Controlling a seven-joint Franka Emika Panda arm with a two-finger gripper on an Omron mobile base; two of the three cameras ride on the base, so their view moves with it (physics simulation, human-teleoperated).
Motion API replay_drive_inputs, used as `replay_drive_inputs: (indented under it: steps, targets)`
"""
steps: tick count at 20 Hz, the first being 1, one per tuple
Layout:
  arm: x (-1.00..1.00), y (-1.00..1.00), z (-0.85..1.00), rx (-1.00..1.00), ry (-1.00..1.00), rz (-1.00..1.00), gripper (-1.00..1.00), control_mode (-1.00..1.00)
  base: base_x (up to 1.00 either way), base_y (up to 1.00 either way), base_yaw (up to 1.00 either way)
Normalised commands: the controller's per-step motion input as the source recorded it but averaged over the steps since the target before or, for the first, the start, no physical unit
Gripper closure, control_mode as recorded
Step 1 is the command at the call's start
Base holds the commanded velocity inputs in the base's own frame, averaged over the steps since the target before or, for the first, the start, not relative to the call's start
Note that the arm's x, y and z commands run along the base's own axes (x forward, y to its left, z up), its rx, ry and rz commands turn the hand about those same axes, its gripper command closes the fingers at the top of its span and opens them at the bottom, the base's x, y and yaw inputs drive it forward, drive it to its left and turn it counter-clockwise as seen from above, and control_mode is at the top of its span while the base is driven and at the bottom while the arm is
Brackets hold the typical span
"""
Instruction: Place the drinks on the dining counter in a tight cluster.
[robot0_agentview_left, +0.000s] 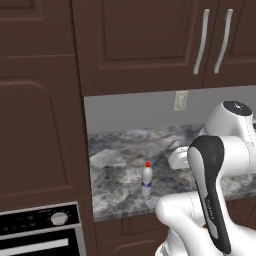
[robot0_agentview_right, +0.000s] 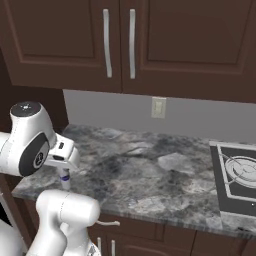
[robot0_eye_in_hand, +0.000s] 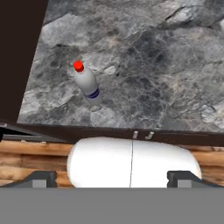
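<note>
A clear bottle (robot0_agentview_left: 147, 180) with a red cap and blue label stands upright near the front left of a grey marbled wall counter (robot0_agentview_left: 120, 150). In the hand view the bottle (robot0_eye_in_hand: 86, 82) is far ahead and to the upper left. My gripper (robot0_eye_in_hand: 113, 178) is open, its fingertips (robot0_eye_in_hand: 41, 177) wide apart, nothing between them, well back from the counter's front edge. In the right base view the bottle (robot0_agentview_right: 65, 177) peeks out below my hand. The white bottle, the pinkish-red bottle and the dining counter are out of view.
A cooktop (robot0_agentview_right: 239, 175) is set into the counter at the right. Dark upper cabinets (robot0_agentview_right: 120, 40) hang above it. A tall dark cabinet (robot0_agentview_left: 40, 125) with an oven (robot0_agentview_left: 40, 232) borders the counter on the left. An outlet (robot0_agentview_left: 180, 100) is on the back wall.
</note>
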Motion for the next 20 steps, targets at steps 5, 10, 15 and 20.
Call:
replay_drive_inputs:
  steps: [5,10,15,20]
  targets:
    - [0.37,0.15,-0.14,0.0,-0.07,0.0,-1.0,-1.0,0.0,0.0,0.0]
    - [0.26,0.0,-0.38,0.02,-0.27,0.02,-1.0,-1.0,0.0,0.0,0.0]
    - [0.26,0.0,-0.14,0.01,-0.1,0.16,-1.0,-1.0,0.0,0.0,0.0]
    - [0.23,0.0,-0.09,0.06,-0.05,0.3,-1.0,-1.0,0.0,0.0,0.0]
